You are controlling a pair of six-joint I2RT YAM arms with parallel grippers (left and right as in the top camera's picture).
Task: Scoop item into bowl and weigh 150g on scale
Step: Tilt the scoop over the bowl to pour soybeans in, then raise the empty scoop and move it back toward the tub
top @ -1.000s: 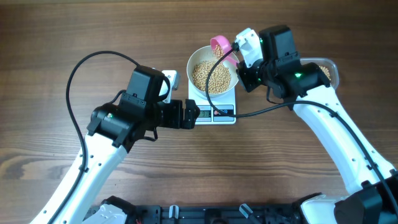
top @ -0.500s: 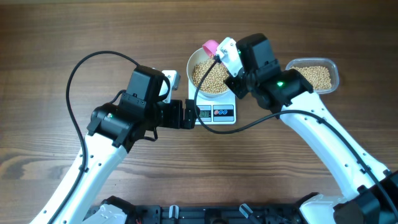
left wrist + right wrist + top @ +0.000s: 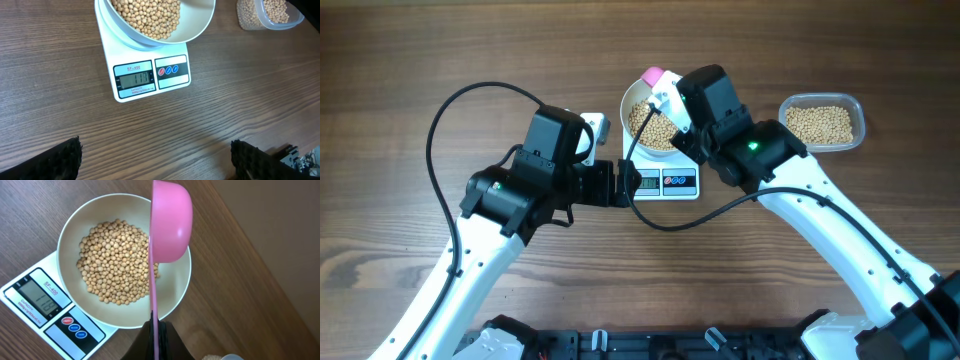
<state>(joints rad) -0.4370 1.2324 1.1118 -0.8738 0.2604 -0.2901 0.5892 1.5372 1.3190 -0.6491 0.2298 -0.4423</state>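
Note:
A white bowl (image 3: 67, 235) holding tan beans (image 3: 117, 262) stands on the small white scale (image 3: 45, 310). My right gripper (image 3: 156, 330) is shut on the thin handle of a pink scoop (image 3: 171, 222). The scoop is turned on its side over the bowl's rim, and its inside is hidden from me. From above, the scoop (image 3: 653, 77) sits at the far edge of the bowl (image 3: 632, 100). My left gripper (image 3: 155, 160) hangs open and empty over bare wood, just in front of the scale (image 3: 150, 75) and its lit display.
A clear plastic container (image 3: 822, 122) with more beans lies to the right of the scale. A black cable loops from the right arm across the scale's front. The left arm's cable arcs over the table's left side.
My right arm has swung left, carrying the pink scoop a little way along the bowl's far rim. The container has come out from under the arm. The left arm has not moved.

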